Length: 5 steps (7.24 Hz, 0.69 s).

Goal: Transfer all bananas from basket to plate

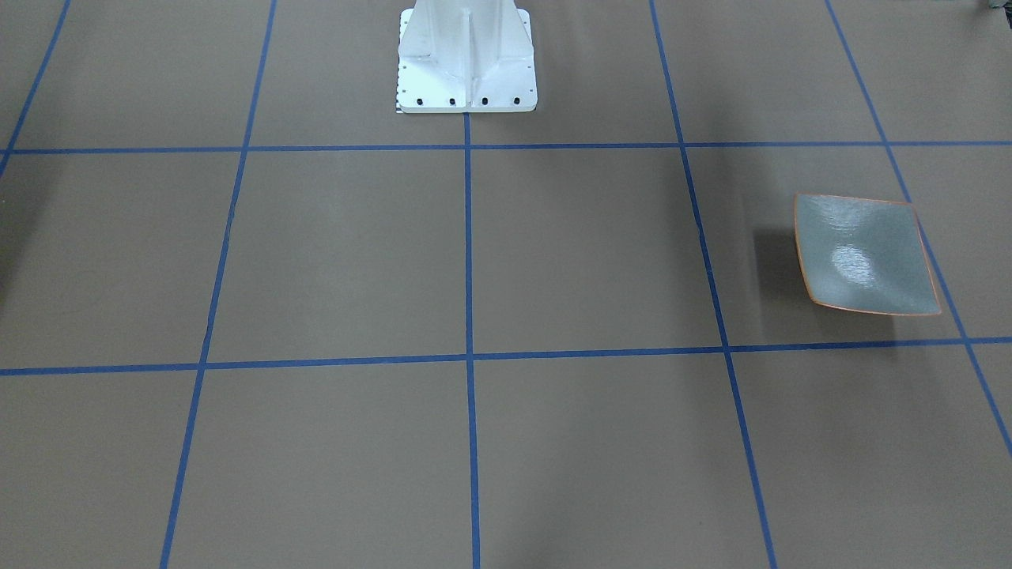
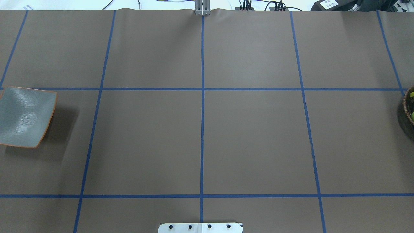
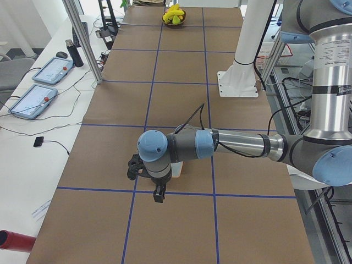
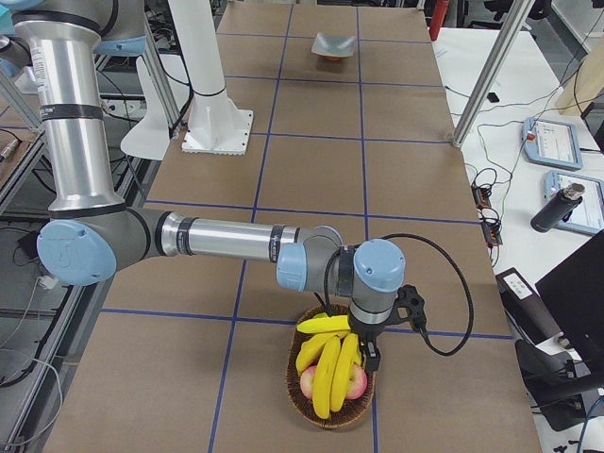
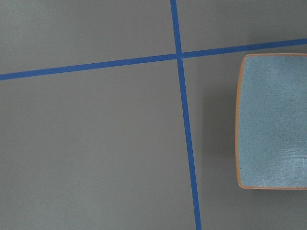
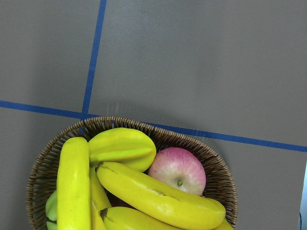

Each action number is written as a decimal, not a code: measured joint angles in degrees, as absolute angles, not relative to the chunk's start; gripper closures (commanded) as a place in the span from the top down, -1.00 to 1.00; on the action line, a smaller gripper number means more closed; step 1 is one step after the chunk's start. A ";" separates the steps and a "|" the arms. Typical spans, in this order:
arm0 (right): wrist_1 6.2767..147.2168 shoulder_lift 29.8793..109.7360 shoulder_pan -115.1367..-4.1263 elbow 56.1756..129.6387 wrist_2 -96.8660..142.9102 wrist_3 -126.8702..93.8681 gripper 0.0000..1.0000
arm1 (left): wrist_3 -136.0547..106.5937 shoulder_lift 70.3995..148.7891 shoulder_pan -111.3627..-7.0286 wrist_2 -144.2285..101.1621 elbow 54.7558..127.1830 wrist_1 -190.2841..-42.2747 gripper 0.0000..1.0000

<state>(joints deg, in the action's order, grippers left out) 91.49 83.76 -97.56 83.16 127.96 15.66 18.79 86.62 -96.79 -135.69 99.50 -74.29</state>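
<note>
1. At the far left edge of the overhead view lies the plate (image 2: pixel 26 116), with nothing on it, so none of the transfer is done. The left gripper (image 3: pixel 158 192) hangs over the table (image 2: pixel 252 142) just beside the plate, which sits at the right edge of the left wrist view. It shows only in the side view, so I cannot tell whether its jaws are released or clenched.
2. The plate and basket sit at opposite ends of the table, well apart. On so long a carry, a glossy curved banana pinched off-centre could swing or slip out.
3. At the far right edge, cut by the frame, is the basket (image 2: pixel 409 106). All the bananas (image 6: pixel 158 191) are in it, piled across one another with an apple (image 6: pixel 177 170) and a ribbed yellow fruit (image 6: pixel 122 148). The right gripper (image 4: pixel 371 357) hovers over the pile; its jaw state cannot be told either.
4. Risks here:
   - Lifting one banana may drag its neighbour out.
   - The lift may tip the light wicker basket.
   - The yellow fruit may be grabbed by mistake.
</note>
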 measured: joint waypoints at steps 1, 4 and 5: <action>91.46 83.77 -97.56 83.25 127.96 15.65 1.00 | 18.63 86.53 -96.75 -135.72 99.47 -74.83 1.00; 91.29 84.16 -97.56 83.89 127.95 15.68 1.00 | 18.24 86.49 -96.68 -135.62 99.96 -76.07 1.00; 91.28 84.80 -97.56 84.93 127.81 15.70 1.00 | 18.34 86.52 -96.68 -135.57 100.13 -76.15 1.00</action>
<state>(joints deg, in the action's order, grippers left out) 91.28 84.80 -97.56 84.93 127.81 15.70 18.34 86.52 -96.68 -135.57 100.13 -76.15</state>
